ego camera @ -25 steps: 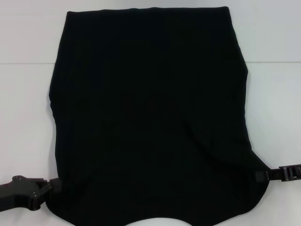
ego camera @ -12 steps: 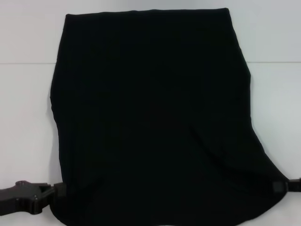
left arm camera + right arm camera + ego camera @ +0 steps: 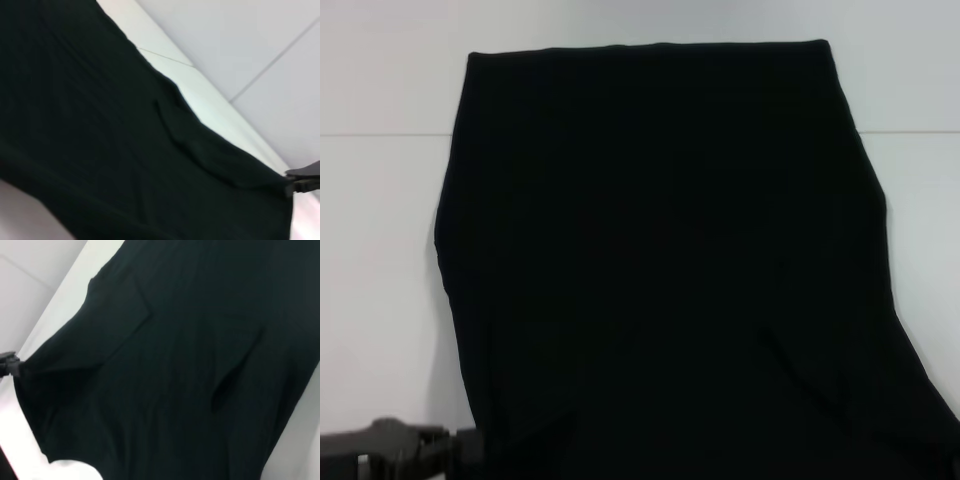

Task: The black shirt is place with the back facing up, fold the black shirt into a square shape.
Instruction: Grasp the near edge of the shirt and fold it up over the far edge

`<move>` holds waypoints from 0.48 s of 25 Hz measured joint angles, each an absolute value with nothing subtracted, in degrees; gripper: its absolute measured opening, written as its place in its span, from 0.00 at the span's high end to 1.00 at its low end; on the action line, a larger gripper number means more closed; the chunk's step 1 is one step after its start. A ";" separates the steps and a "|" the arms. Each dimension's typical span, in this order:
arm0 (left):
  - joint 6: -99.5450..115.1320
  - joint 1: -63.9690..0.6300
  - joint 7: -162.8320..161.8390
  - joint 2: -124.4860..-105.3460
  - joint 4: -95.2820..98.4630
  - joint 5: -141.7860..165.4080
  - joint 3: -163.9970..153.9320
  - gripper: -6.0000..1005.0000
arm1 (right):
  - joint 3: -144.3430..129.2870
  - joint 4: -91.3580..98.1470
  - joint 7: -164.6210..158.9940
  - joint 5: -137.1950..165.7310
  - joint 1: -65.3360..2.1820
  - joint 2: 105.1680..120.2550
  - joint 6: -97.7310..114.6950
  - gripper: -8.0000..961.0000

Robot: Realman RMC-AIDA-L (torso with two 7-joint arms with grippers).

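At the near left corner, my left gripper [image 3: 470, 450] clamps the big soft black shirt [image 3: 660, 260]; right gripper [image 3: 300, 182] grips the near right corner.

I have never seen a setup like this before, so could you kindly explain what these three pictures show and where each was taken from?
This is a robot with two arms and a camera on its head, plus one on each wrist. The head view looks forward and down at a white table. Spread over it is the black shirt, which fills most of the picture. At the near left corner of the shirt you see the left gripper, right at the fabric's edge; whether it is clamped on the cloth cannot be made out. The right arm is out of that picture.

The two wrist views look along the shirt from each side. In each, a small dark piece at the shirt's far corner is the other arm's gripper: the right gripper appears in the left wrist view.
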State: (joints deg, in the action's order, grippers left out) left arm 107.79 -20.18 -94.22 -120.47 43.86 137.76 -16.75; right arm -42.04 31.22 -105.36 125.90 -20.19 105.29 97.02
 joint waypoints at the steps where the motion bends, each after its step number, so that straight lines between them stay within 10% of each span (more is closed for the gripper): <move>1: 108.63 -19.76 -94.31 -120.58 43.86 138.16 -16.77 0.99 | -41.47 31.33 -105.02 126.78 -19.73 105.29 97.52 0.96; 12: 108.98 -19.67 -95.12 -120.68 43.75 139.44 -16.47 0.99 | -32.56 31.82 -101.63 130.84 -19.19 105.61 101.38 0.96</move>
State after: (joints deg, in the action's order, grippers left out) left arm 108.98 -19.67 -95.12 -120.68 43.75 139.44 -16.47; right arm -32.56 31.82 -101.64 130.85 -19.19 105.61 101.38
